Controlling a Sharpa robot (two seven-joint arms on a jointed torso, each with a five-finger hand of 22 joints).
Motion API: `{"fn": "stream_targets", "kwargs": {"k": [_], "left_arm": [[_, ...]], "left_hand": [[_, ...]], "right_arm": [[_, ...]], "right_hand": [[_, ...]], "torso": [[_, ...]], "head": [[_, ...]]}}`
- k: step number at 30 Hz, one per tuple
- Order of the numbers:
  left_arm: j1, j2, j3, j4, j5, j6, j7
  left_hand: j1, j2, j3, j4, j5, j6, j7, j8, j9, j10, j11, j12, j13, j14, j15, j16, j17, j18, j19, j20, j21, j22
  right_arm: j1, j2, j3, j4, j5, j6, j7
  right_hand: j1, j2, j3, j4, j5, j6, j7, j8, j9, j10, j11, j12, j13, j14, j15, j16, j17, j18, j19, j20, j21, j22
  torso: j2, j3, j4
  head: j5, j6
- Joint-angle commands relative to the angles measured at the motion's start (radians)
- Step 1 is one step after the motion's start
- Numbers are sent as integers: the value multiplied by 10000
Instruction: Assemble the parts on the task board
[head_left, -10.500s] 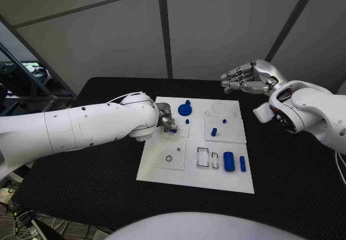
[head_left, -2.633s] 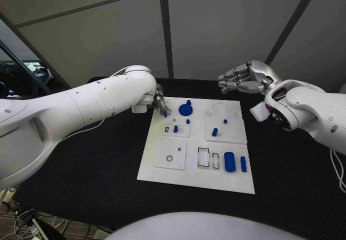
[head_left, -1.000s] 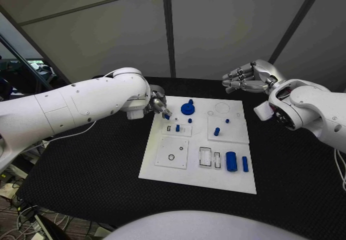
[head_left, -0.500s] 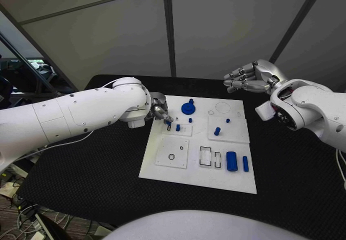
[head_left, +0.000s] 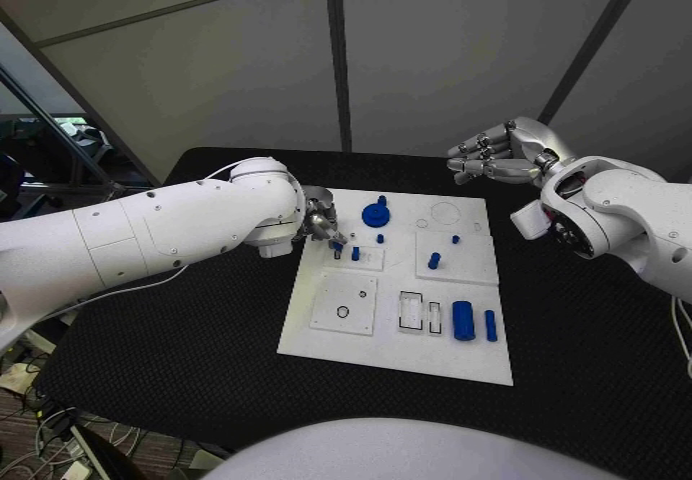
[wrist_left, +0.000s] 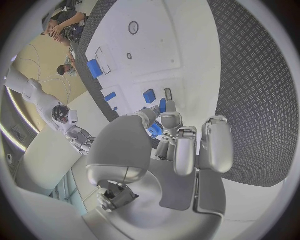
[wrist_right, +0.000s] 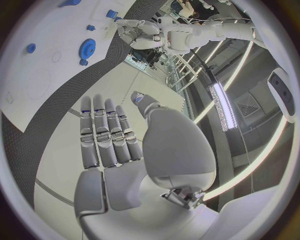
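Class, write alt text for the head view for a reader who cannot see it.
The robot's left hand holds a small blue part over the white task board's far left corner. The right hand hovers beyond the board, holding nothing.

Left hand (head_left: 320, 222) crowding task board (head_left: 378, 350) far-left corner beside blue gear (head_left: 375, 214); near half of board open; right hand (head_left: 498, 152) well clear.

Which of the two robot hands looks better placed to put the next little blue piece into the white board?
The left robot hand, probably. It is already over the task board's far left corner and pinches a small blue part in its fingertips. The right robot hand hangs beyond the board's far right corner, holding nothing.
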Motion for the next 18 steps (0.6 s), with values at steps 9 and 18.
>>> {"fn": "stream_targets", "kwargs": {"k": [9, 18], "left_arm": [[-58, 48, -23, -6, -511, 306, -271], [-75, 33, -34, 32, -684, 402, -334]], "left_hand": [[-55, -11, 1049, -1005, 62, -16, -66, 45, 22, 72, -32, 60, 1, 994, -76, 65, 2510, -229, 64, 21, 36, 557], [-55, -11, 1049, -1005, 62, -16, -66, 45, 22, 72, -32, 60, 1, 994, -76, 65, 2510, -229, 64, 21, 36, 557]], "right_arm": [[22, 7, 5, 12, 14, 91, 82], [22, 11, 5, 16, 14, 119, 91]], "right_hand": [[11, 111, -59, -15, 50, -86, 7, -29, 11, -67, 29, 27, -17, -82, -16, -47, -16, 108, 85, -19, -63, -9], [10, 109, -64, -14, 58, -87, 8, -28, 12, -69, 30, 28, -17, -82, -16, -46, -19, 108, 91, -19, -71, -16]], "torso": [[-2, 2, 6], [3, -2, 13]], "head": [[-2, -33], [12, -42]]}}
